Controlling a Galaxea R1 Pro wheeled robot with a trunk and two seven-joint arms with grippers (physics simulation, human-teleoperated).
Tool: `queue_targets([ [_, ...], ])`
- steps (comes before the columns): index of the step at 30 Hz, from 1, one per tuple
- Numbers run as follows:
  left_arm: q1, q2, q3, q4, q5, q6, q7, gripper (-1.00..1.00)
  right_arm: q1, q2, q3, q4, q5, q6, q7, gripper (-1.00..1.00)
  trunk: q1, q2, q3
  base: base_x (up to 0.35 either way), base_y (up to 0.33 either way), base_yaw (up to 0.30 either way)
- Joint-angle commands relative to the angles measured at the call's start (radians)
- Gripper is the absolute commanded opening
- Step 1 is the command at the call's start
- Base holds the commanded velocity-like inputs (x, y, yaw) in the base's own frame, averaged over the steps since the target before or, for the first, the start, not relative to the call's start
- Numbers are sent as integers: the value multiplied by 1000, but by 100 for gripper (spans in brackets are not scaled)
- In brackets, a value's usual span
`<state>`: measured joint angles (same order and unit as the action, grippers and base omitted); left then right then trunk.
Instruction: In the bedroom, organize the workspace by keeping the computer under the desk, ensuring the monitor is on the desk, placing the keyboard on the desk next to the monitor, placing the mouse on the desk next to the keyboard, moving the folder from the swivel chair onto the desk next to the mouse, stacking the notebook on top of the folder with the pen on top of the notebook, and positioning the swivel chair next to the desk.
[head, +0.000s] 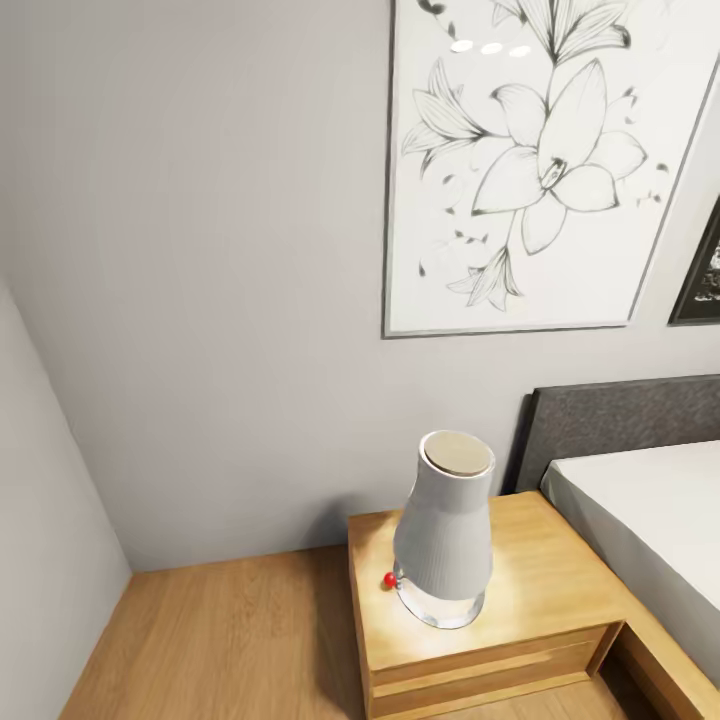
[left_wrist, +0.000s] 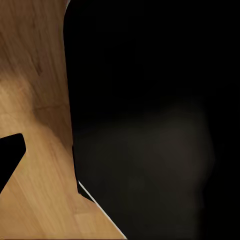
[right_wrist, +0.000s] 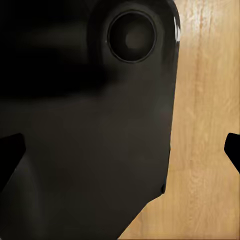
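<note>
None of the workspace items are showing; the head camera is facing a corner of the bedroom, so by my judgement the robot is travelling, with desk, monitor and chair somewhere out of frame. A ribbed grey lamp (head: 444, 530) with a glassy base is standing on a light-wood nightstand (head: 560, 590) beside the bed (head: 650, 530), handy for a sleeper, with a small red ball (head: 389, 579) just beside it. A framed lily drawing (head: 530, 160) is hanging above on the smooth grey wall. Both wrist cameras are looking down at plank floor (right_wrist: 210, 100) past dark glossy robot bodywork (right_wrist: 90, 125) (arms probably tucked for driving). Whether either gripper is spread or pressed together I cannot tell.
</note>
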<state>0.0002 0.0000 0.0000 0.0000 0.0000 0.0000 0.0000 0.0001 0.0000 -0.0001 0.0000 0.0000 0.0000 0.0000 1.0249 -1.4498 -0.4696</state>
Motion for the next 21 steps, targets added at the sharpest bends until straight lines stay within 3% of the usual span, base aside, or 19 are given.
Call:
queue_targets([
  [1,1,-6,-2,-6,-2,6,2,100,-6,6,1,-6,5,6,-5,100,0,0,0,0,0,0],
  [8,1,-45,-1,-24,1,6,2,100,-28,45,-8,-10,-2,5,-5,100,-4,7,3,0,0,0],
  [21,1,-46,0,-54,2,5,3,100,-34,61,-9,-14,-5,-68,-5,100,-54,98,43,0,0,0],
])
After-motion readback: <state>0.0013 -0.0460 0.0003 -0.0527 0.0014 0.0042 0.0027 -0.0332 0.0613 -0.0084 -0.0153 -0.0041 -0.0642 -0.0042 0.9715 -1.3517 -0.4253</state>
